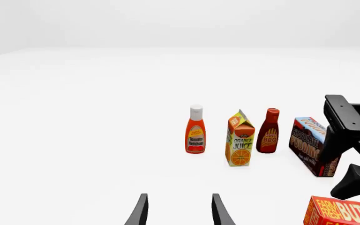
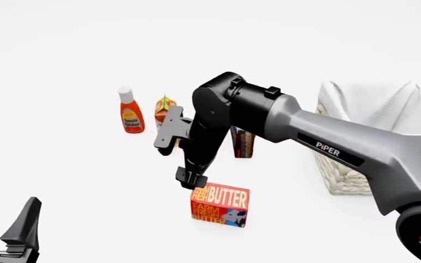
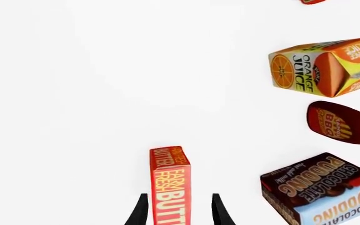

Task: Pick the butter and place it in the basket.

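Nearest the front camera, the left gripper [image 2: 6,216] waits low at the table's near left corner, fingers spread, holding nothing. Farther in, the right gripper [image 2: 191,179] points down over the butter [image 2: 220,205], its fingers [image 3: 140,212] parted on either side of the box's upper edge; whether they touch it cannot be told. Butter stands upright on the white table [image 2: 86,181]. Behind it stand the chocolate pudding box [image 2: 243,142], orange juice carton [image 2: 165,108] and ketchup bottle [image 2: 129,111]. To the right, well apart, sits the basket [image 2: 357,137].

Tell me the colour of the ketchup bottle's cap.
White, on the red-orange ketchup bottle; clearest in the left wrist view.
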